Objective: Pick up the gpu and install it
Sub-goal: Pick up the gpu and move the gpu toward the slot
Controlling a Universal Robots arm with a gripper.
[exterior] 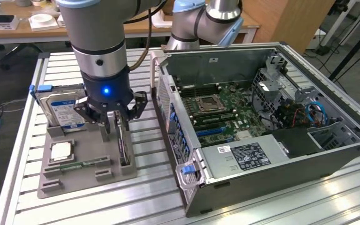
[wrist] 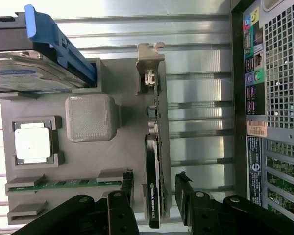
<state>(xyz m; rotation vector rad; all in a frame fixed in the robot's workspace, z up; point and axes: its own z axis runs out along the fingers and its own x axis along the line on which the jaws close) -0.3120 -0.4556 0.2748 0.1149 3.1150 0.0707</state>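
Observation:
The gpu [wrist: 153, 147] stands on edge in a slot of the grey holder [wrist: 122, 88], a thin dark card with a black cooler and a silver bracket at its far end. My gripper [wrist: 155, 188] is open and straddles the cooler end, one black finger on each side with a small gap to the card. In the exterior view the gripper [exterior: 118, 127] hangs straight down over the gpu [exterior: 125, 150] on the holder [exterior: 86, 180]. The open computer case [exterior: 261, 126] lies at the exterior view's right, its green motherboard [exterior: 227, 110] exposed.
In the holder also sit a blue-labelled hard drive [exterior: 61, 105], a square processor [exterior: 61, 151] and a green memory stick [exterior: 80, 164]. The case's rear panel [wrist: 274, 98] is close beside the gpu. A second robot arm [exterior: 198, 23] stands behind the case.

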